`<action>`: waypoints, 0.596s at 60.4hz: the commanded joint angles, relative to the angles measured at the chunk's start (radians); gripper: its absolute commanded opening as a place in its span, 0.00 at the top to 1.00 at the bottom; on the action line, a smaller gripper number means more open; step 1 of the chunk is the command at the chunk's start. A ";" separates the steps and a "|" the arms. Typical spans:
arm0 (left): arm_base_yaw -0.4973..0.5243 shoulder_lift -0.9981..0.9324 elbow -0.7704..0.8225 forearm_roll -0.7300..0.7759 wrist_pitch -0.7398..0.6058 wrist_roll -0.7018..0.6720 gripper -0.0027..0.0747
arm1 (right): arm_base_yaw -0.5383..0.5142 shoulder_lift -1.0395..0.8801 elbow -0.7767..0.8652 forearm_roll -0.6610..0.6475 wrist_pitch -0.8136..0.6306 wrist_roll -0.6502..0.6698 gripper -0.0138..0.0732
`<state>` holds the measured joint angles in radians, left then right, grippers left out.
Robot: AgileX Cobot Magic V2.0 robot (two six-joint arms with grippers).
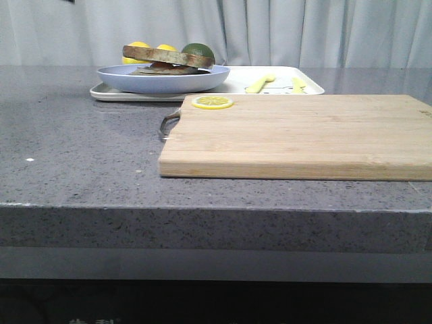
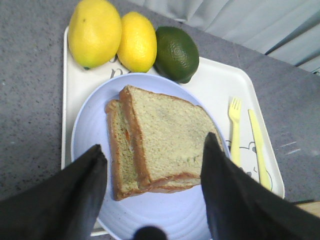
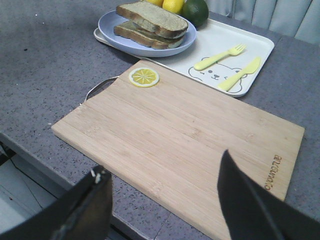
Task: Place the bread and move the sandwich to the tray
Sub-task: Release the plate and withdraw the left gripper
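Observation:
The sandwich [image 2: 120,150] lies on a round light-blue plate [image 2: 165,215], and the plate stands on the white tray [image 2: 215,85]. A plain bread slice [image 2: 170,135] rests on top of it, shifted a little to one side; the filling shows only as a thin orange line. My left gripper [image 2: 154,145] hovers open above the plate, its fingers either side of the slices and apart from them. My right gripper [image 3: 164,165] is open and empty over the near edge of the cutting board. In the front view the sandwich [image 1: 169,57] sits at the back left, and neither gripper shows.
A light wooden cutting board [image 1: 297,135] with a metal handle lies centre-right, with a lemon slice [image 1: 212,102] on its far left corner. Two lemons [image 2: 95,32] and a lime [image 2: 176,53] sit on the tray behind the plate. A yellow fork [image 2: 234,130] and knife [image 2: 258,145] lie on the tray's right part.

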<state>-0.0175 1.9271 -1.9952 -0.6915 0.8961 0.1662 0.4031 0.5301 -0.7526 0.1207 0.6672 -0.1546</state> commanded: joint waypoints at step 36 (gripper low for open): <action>-0.313 -0.663 0.741 0.079 -0.388 0.223 0.43 | -0.004 0.003 -0.025 -0.006 -0.078 -0.002 0.29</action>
<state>-0.2728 1.3537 -1.3002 -0.6153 0.6099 0.3698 0.4031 0.5301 -0.7526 0.1207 0.6672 -0.1546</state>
